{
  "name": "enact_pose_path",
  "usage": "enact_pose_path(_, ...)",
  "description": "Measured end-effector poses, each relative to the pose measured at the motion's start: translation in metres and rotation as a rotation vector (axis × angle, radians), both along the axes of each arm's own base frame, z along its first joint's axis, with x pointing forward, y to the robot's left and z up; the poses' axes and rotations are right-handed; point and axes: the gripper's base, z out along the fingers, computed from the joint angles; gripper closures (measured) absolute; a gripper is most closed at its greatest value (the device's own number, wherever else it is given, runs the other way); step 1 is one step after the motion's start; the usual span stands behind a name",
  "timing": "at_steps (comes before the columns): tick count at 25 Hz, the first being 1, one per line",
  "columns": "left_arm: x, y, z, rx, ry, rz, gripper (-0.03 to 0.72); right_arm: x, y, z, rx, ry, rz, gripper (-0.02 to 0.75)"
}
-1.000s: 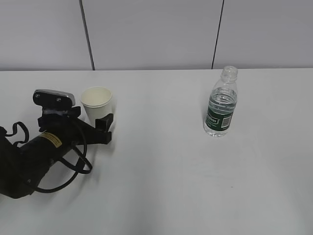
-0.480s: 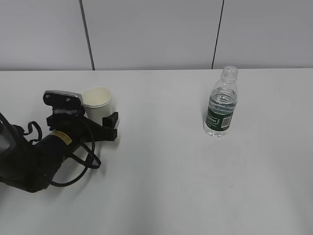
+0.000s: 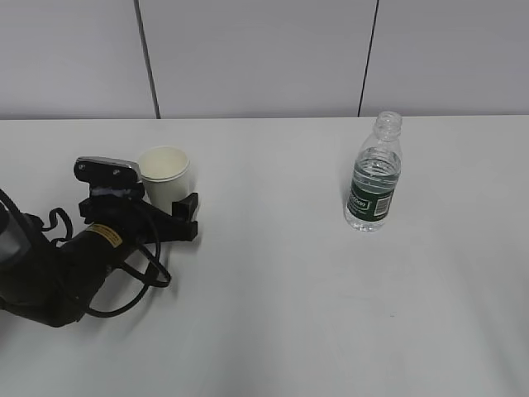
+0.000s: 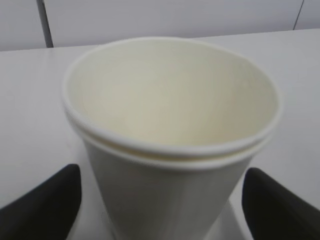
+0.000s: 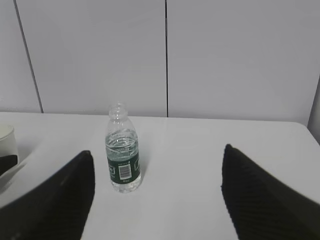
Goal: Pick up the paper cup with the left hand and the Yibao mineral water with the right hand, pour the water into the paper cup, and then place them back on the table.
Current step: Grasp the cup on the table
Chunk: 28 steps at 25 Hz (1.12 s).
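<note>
White print and a barcode are carried on the dark green label of the Yibao mineral water; chars. too small to be read. Yellow sticker on left arm: print illegible.

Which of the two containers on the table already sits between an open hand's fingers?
The paper cup: the left hand brackets it, fingers apart. The Yibao mineral water stands alone, far right.
</note>
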Motion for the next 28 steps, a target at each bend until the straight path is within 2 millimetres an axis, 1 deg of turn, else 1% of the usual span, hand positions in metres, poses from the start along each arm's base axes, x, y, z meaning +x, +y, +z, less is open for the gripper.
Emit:
enact_pose_path(4,0.001,0.001,0.000,-0.002,-0.001,0.008,0.098,0.005,-0.001,0.008,0.019,-0.084,-0.014,0.153)
enact_pose_path(7,0.001,0.001,0.000,-0.003,0.000,0.011,0.103,0.022,-0.002,0.009,0.033,-0.036,-0.022,0.153)
enact_pose_path(9,0.001,0.001,0.000,-0.003,0.000,0.012,0.104,0.038,-0.002,0.007,0.036,0.039,-0.028,0.153)
enact_pose_path(11,0.001,0.001,0.000,-0.003,0.000,0.013,0.105,0.053,-0.002,0.009,0.042,0.102,-0.031,0.153)
enact_pose_path(14,0.001,0.001,0.000,-0.003,0.000,0.014,0.106,0.078,-0.002,0.020,0.045,0.178,-0.034,0.153)
enact_pose_path(17,0.001,0.001,0.000,-0.003,0.000,0.014,0.111,0.106,-0.002,0.026,0.044,0.245,-0.039,0.153)
enact_pose_path(19,0.001,0.001,0.000,-0.003,0.000,0.015,0.111,0.126,-0.003,0.025,0.047,0.276,-0.049,0.153)
enact_pose_path(21,0.001,0.001,0.000,-0.003,0.000,0.015,0.111,0.144,-0.004,0.023,0.054,0.268,-0.066,0.153)
enact_pose_path(26,0.001,0.001,0.000,-0.003,0.000,0.015,0.117,0.185,-0.009,0.000,0.053,0.264,-0.118,0.153)
enact_pose_path(28,0.001,0.001,0.000,-0.003,0.000,0.015,0.118,0.198,-0.011,-0.008,0.036,0.242,-0.133,0.153)
